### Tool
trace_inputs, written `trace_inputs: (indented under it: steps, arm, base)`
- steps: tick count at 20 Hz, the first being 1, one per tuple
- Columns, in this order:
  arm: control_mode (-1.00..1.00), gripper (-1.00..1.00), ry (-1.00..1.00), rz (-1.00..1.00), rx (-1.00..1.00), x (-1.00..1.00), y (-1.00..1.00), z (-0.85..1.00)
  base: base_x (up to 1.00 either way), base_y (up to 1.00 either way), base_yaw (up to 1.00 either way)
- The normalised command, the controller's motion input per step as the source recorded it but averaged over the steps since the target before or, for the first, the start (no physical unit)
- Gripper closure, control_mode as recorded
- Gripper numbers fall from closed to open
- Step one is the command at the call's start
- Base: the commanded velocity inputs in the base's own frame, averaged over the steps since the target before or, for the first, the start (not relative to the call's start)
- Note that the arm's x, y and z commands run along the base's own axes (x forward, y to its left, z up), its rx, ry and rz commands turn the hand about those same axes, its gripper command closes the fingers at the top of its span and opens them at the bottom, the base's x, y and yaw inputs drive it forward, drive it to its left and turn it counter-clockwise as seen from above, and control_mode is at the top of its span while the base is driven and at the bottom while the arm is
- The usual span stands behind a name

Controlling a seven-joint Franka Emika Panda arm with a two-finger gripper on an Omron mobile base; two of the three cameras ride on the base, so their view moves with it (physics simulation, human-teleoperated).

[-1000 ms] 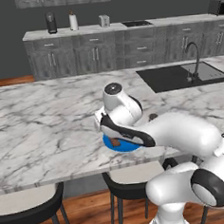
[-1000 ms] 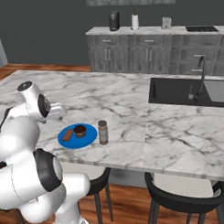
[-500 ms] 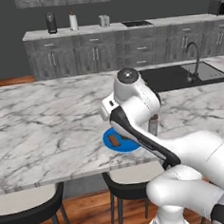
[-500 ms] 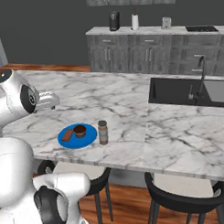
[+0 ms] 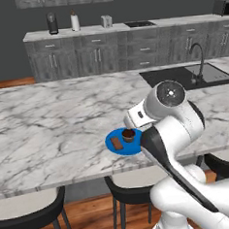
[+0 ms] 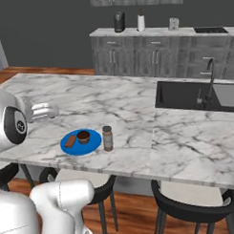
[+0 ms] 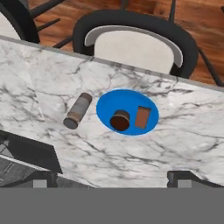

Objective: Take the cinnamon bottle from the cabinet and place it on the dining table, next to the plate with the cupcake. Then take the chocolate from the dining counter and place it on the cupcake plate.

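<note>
On the marble table (image 6: pixel 137 104), near its front edge: blue plate (image 6: pixel 91 143) carrying cupcake (image 6: pixel 83 137) and chocolate (image 6: pixel 69 141), cinnamon bottle (image 6: pixel 107 138) upright just right of it, gripper (image 7: pixel 112 178) released above, empty.

The left base view looks forward and down over the dining table (image 5: pixel 48 116) from behind the arm, which rises at lower right, toward the far cabinets. The right base view faces the same way from the other side, the arm at lower left. Both share the blue plate (image 6: pixel 93 141) near the table's front edge and the sink basin (image 6: pixel 185 95) beyond. The hand view looks steeply down from above the table, fairly near, at that plate, with a stool (image 7: pixel 135 41) past the edge.
</note>
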Motion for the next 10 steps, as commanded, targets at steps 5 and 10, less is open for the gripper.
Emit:
trace_inputs:
  steps: [5,10]
  arm:
    - [-1.00,-1.00,-0.06,0.00,0.01,-0.57,-0.38,0.04]
    - [-1.00,-1.00,-0.01,0.00,0.03,-0.19,-0.27,0.04]
  base:
    - [0.00,0.00,0.00]
    - [0.00,0.00,0.00]
